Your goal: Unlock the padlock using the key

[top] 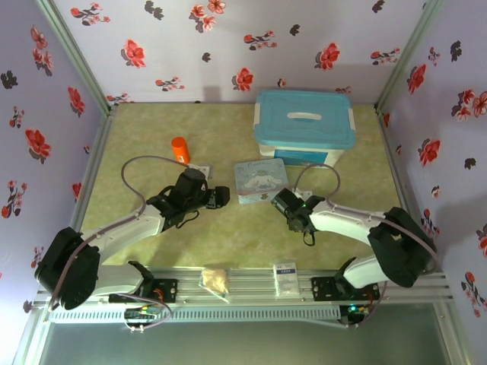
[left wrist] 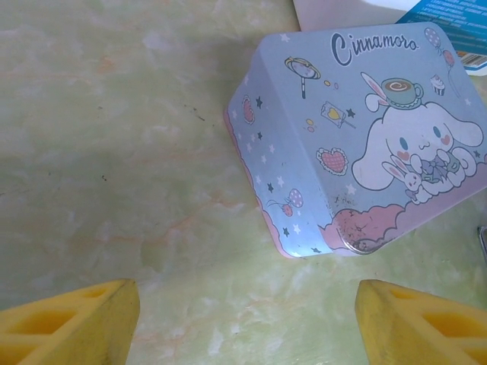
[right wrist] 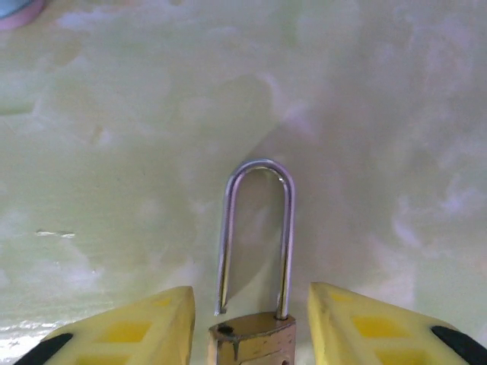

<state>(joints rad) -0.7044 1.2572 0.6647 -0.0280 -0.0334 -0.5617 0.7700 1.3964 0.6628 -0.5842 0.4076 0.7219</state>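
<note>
Top view: box [top: 304, 125] upper right; tin [top: 260, 181] below-left of it, mid-frame; canister [top: 179, 149] upper left of tin. Right wrist view: padlock [right wrist: 253, 338] bottom centre, between right gripper [right wrist: 249, 295] fingers.

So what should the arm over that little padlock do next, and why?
Probably just draw the right gripper back off the padlock. One leg of its shackle already hangs free of the brass body, so it looks unlocked, and the yellow fingers stand either side with slim gaps, not pinching it.

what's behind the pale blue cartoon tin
A white plastic storage box with a blue lid stands just behind the pale blue cartoon tin. Its closed lid hides whatever is inside.
</note>
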